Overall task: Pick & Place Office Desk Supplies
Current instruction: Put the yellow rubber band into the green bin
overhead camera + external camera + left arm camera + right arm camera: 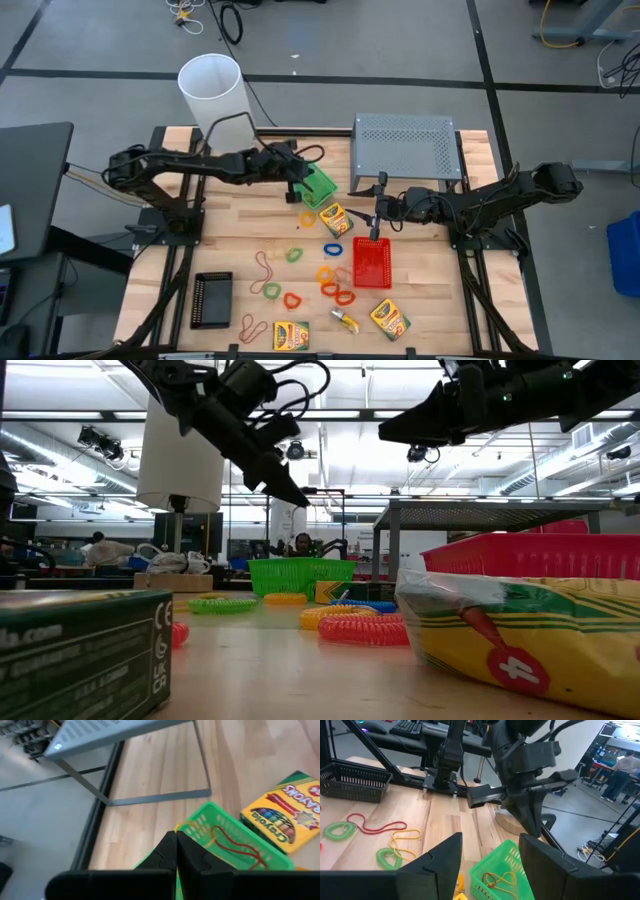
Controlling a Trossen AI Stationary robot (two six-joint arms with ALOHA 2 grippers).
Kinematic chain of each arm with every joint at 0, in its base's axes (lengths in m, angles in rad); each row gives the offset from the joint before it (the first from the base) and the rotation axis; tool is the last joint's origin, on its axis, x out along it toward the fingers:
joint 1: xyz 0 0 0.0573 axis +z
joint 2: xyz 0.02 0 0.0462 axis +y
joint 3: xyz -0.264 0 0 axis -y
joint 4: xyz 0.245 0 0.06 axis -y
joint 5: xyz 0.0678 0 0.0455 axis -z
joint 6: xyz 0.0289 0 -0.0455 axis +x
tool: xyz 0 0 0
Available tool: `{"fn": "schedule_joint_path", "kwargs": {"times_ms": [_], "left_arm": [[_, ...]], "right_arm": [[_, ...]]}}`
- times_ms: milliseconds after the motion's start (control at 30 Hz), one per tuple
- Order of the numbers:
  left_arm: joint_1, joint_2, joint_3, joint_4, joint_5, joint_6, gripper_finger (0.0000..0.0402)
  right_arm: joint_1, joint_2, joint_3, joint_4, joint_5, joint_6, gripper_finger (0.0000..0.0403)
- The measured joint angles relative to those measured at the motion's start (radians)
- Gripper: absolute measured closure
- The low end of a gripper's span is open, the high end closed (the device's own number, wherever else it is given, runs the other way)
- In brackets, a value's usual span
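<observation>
Near the tabletop's far edge, the left gripper (297, 190), fingers pressed together and empty, hangs over the small green plastic mesh tray (320, 185); the right gripper (372, 215) is half open, empty, above the red mesh tray (372, 263).

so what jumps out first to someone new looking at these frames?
Probably the bright green tray at mid-table, rubber bands inside it, with the left gripper shut and poised right over it. Next, the red tray toward the front right, the open right gripper hanging behind it. The tall white cylinder at the back left also stands out.
</observation>
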Motion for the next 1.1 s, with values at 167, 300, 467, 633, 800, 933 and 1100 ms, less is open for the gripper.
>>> {"fn": "schedule_joint_path", "kwargs": {"times_ms": [167,300,467,633,800,933,1100], "left_arm": [[0.000,0.005,0.000,-0.003,0.032,-0.052,0.0369],[0.000,0.005,0.000,-0.005,0.032,-0.079,0.0322],[0.000,0.005,0.000,-0.011,0.040,-0.106,0.0234],[0.000,0.005,0.000,-0.011,0.008,-0.116,0.0149],[0.026,0.005,0.000,-0.049,0.030,-0.178,0.0125],[0.065,0.010,0.000,-0.109,0.178,-0.276,0.0130],[0.064,0.012,0.000,-0.109,0.254,-0.342,0.0135]], "right_arm": [[0.000,0.000,0.000,-0.005,0.000,0.004,0.0197],[0.000,0.000,0.000,-0.010,0.000,0.004,0.0197],[0.000,0.000,0.000,-0.012,0.000,0.004,0.0197],[0.000,0.000,0.000,-0.012,0.000,0.004,0.0197],[0.000,0.000,0.000,-0.012,0.000,0.004,0.0197],[0.000,0.000,0.000,-0.012,0.000,0.010,0.0197],[0.000,0.000,0.000,-0.012,0.000,0.011,0.0197]]}}
